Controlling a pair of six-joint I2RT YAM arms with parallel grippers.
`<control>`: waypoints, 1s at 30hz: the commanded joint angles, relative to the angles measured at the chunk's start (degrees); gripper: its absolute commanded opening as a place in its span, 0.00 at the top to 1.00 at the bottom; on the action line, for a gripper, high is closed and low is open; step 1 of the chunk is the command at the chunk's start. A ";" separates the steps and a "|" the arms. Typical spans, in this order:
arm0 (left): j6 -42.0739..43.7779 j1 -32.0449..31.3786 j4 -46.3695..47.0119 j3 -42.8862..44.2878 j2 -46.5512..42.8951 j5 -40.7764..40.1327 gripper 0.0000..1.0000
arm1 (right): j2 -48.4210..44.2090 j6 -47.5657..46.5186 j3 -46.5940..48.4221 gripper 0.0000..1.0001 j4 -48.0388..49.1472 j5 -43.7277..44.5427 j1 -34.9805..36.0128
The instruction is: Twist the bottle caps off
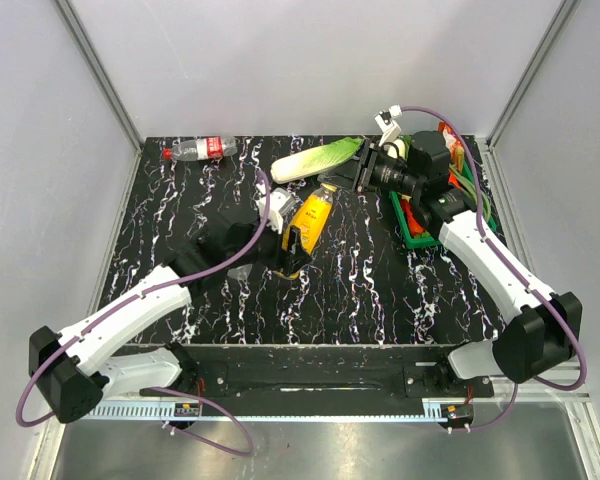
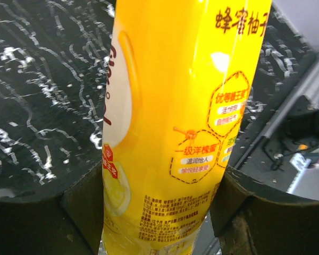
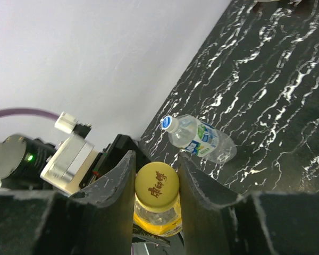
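Observation:
The orange-juice bottle (image 1: pixel 311 218) (image 2: pixel 175 106) is held off the table, tilted, between both arms. My left gripper (image 1: pixel 295 246) (image 2: pixel 157 202) is shut on its lower body, a dark finger pressing each side. My right gripper (image 1: pixel 336 180) (image 3: pixel 157 175) is shut on its yellow cap (image 3: pixel 157 186), both fingers touching the cap's rim. A clear bottle with a blue-white label (image 3: pixel 202 139) lies on its side on the table, its white cap (image 3: pixel 169 123) on. The red-label bottle (image 1: pixel 202 149) lies at the back left with its red cap (image 1: pixel 167 154) on.
A long green vegetable (image 1: pixel 320 158) lies at the back, just behind the held bottle. A green tray (image 1: pixel 416 236) with several items stands at the right under the right arm. White walls close in the black marbled table (image 1: pixel 380 290).

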 commanded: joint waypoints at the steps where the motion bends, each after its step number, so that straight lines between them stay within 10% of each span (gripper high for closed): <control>1: -4.92 3.39 15.20 -1.73 -3.93 13.43 0.94 | -2.82 -2.13 -0.68 1.00 4.46 -7.70 -0.15; 21: -17.84 4.81 43.14 -5.07 -5.52 44.64 0.97 | -8.00 4.28 -5.69 1.00 34.42 -26.07 -0.15; 30: -19.62 4.81 45.64 -4.81 -5.17 45.28 0.97 | -8.35 4.82 -5.78 1.00 33.84 -23.98 -0.24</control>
